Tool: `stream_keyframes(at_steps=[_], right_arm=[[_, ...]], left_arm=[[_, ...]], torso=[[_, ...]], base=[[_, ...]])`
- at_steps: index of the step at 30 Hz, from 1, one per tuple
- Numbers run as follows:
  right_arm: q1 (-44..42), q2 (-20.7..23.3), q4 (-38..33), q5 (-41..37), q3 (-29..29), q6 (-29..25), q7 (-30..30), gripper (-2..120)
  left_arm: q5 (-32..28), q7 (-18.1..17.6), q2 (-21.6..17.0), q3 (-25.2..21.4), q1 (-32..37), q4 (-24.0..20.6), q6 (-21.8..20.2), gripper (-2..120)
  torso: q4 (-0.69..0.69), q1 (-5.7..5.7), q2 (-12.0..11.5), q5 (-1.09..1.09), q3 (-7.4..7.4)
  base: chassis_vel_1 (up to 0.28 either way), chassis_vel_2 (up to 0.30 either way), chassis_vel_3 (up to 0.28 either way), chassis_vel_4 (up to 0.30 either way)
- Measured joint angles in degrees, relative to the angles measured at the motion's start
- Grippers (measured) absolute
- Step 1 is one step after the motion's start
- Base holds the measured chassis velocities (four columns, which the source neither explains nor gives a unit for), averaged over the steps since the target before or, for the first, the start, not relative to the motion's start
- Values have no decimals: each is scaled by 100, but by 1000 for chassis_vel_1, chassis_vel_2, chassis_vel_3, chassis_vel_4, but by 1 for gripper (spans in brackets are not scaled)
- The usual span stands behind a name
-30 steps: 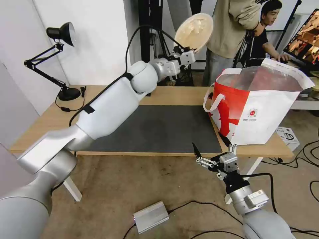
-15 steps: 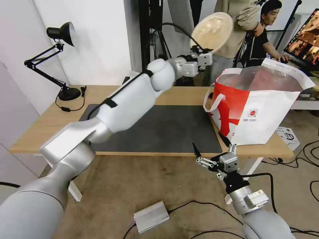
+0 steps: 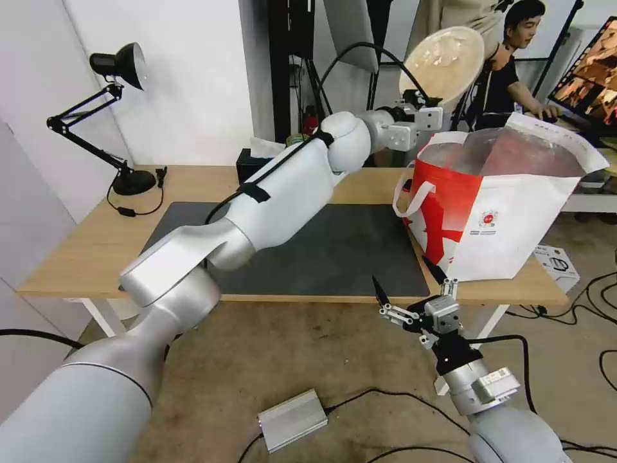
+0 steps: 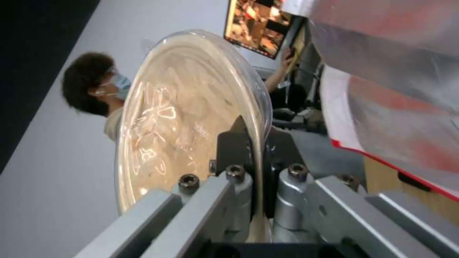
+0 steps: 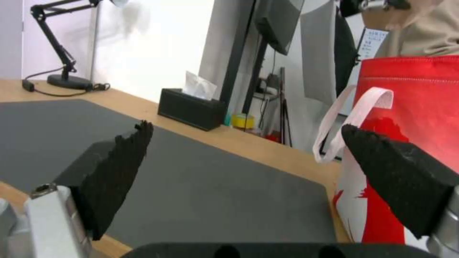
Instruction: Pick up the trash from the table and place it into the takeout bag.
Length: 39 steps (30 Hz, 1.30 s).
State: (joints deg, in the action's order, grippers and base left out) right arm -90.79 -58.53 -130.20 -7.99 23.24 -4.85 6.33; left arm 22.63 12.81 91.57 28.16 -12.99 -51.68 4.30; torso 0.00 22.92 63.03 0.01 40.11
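Note:
My left gripper (image 3: 421,105) is raised high over the table's far right, shut on the rim of the beige pulp bowl (image 3: 442,64), which stands on edge with its inside facing me. In the left wrist view the bowl (image 4: 177,118) is pinched between both fingers (image 4: 234,143) of the left gripper (image 4: 256,141). The takeout bag (image 3: 508,212) stands open on the table's (image 3: 77,251) right end, just right of and below the bowl; its foil lining (image 4: 397,71) is close by. My right gripper (image 3: 408,283) hangs open just in front of the table's front edge, and the right gripper (image 5: 244,157) faces the mat with nothing between its fingers.
A black tissue box (image 5: 191,109) sits at the table's back edge, partly behind my left arm (image 3: 250,173). A black desk lamp (image 3: 119,67) stands at the back left. The dark grey mat (image 3: 334,251) covers the middle. A silver box (image 3: 292,419) and cables lie on the floor.
My left arm has swung to the right with the bowl, from above the table's middle back to beside the bag's open top. The right arm has not moved.

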Motion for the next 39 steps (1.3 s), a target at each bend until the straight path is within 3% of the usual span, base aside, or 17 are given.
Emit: stream_keyframes(at_steps=[17, 39], right_arm=[[0, 0, 0, 0, 0, 0, 0, 100], [0, 0, 0, 0, 0, 0, 0, 100]], left_arm=[[21, -45, -3, 1006, -76, 242, 0, 0], [562, -17, 0, 1339, -51, 160, 95, 0]], torso=[[0, -1, 0, -1, 0], [0, -1, 0, -1, 0]], base=[[0, 0, 0, 0], [0, 0, 0, 0]])
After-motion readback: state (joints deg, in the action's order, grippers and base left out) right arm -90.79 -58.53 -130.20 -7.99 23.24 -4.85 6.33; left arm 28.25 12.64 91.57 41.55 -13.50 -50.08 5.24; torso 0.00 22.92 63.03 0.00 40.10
